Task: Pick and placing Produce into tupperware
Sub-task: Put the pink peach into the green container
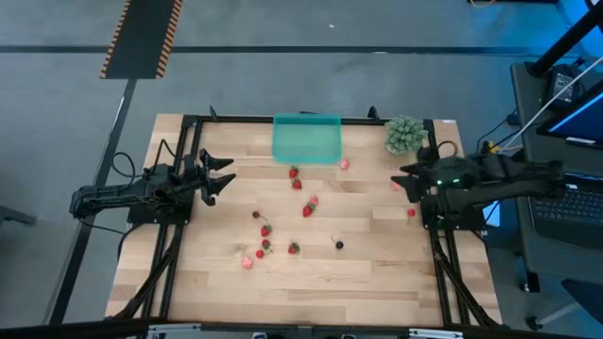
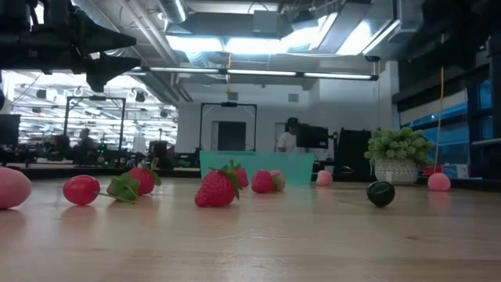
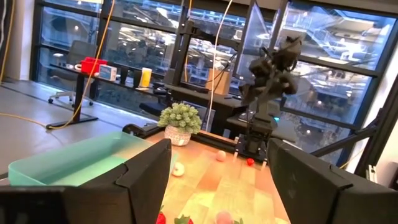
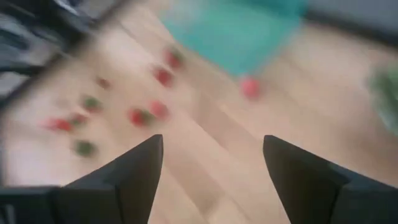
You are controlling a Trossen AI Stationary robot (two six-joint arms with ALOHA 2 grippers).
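Observation:
Small red strawberry pieces (image 1: 308,208) lie scattered over the middle of the wooden table, with a few pale pink ones (image 1: 247,263) and one dark berry (image 1: 339,244). The low view shows them resting on the table top (image 2: 217,189). The teal translucent tupperware (image 1: 307,138) sits at the far edge; it also shows in the left wrist view (image 3: 74,160) and right wrist view (image 4: 239,28). My left gripper (image 1: 224,177) hovers open at the table's left side. My right gripper (image 1: 399,177) hovers open at the right side. Both hold nothing.
A green leafy plant in a pot (image 1: 405,134) stands at the far right corner, beside the tupperware. A pink piece (image 1: 344,164) lies just near the container. A black frame (image 1: 188,122) edges the table. A person stands in the room beyond (image 2: 290,135).

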